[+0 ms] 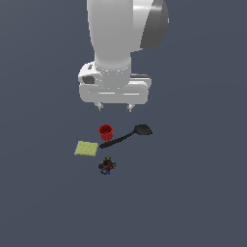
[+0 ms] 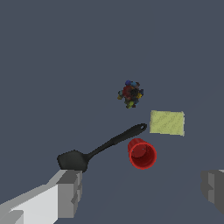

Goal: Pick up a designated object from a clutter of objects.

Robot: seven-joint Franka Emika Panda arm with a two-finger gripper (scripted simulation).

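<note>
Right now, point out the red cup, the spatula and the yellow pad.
red cup [image 1: 105, 131]: exterior view, on its open top.
spatula [image 1: 143, 129]: exterior view, on its blade.
yellow pad [image 2: 167, 123]: wrist view, at its centre.

The scene holds 4 loose items, 1 of each kind. There is 1 small bright red ribbed cup [image 1: 105, 131] [image 2: 142, 153], standing with its open mouth up. There is 1 long black spatula [image 1: 126, 136] [image 2: 99, 149] with a flat blade. There is 1 flat yellow-green square pad [image 1: 87, 148] [image 2: 167, 123]. There is 1 tiny dark multicoloured toy [image 1: 107, 166] [image 2: 130, 93].
</note>
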